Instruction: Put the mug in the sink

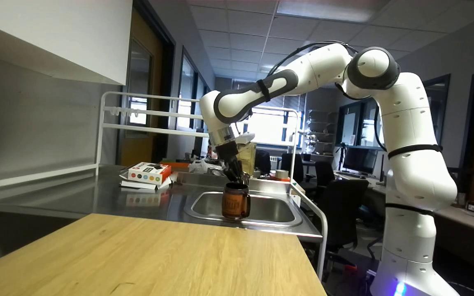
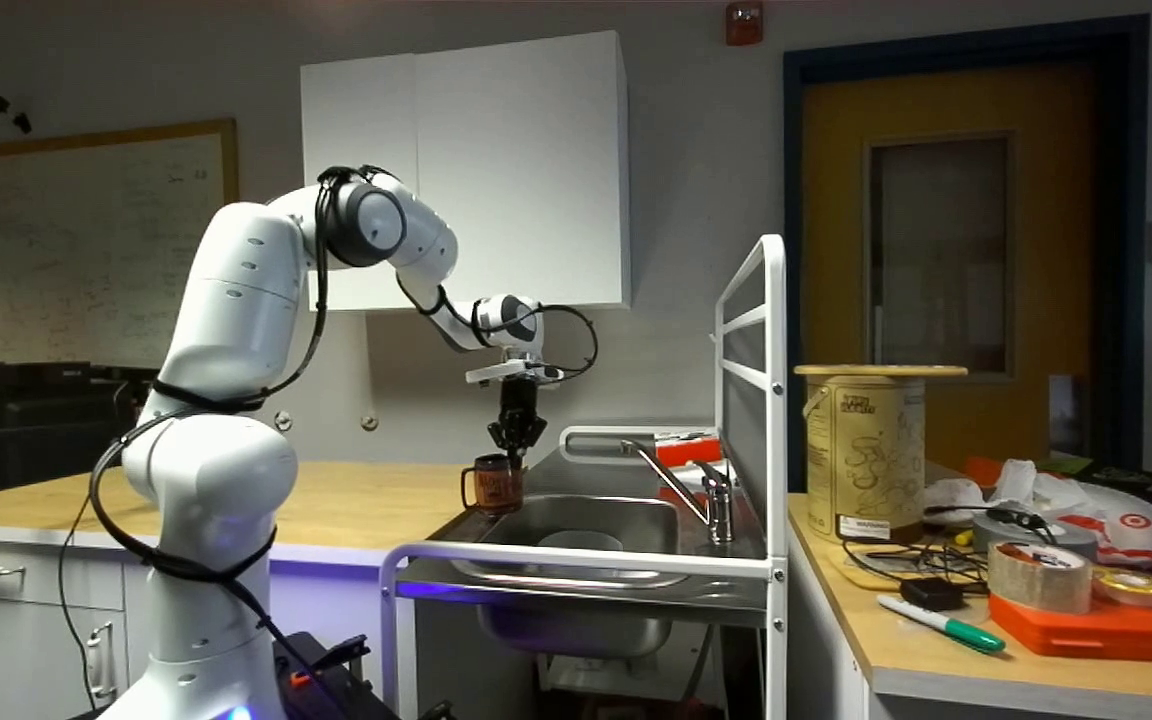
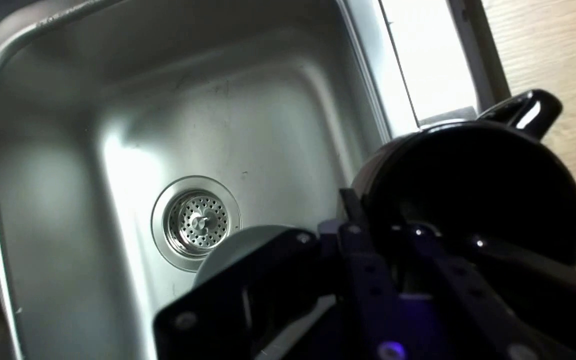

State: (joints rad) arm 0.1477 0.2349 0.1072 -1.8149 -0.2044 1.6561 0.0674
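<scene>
The dark brown mug (image 1: 235, 201) is upright at the sink's edge beside the wooden counter, and it shows in an exterior view (image 2: 498, 484). In the wrist view the mug (image 3: 478, 180) is seen from above, its handle pointing away from the basin. The steel sink (image 1: 276, 211) also shows in an exterior view (image 2: 631, 515) and in the wrist view (image 3: 268, 130). My gripper (image 3: 368, 215) points down and is shut on the mug's rim, one finger outside the wall and one inside. The fingertip inside is dark. I cannot tell whether the mug's base touches the rim.
A pale round dish (image 3: 235, 247) lies in the basin near the drain (image 3: 198, 222). The faucet (image 2: 681, 490) stands at the basin's far side. White tubular rails (image 2: 586, 562) and a rack frame (image 2: 776, 400) border the counter. A red-and-white box (image 1: 148, 172) and wooden counter (image 1: 171, 255) are nearby.
</scene>
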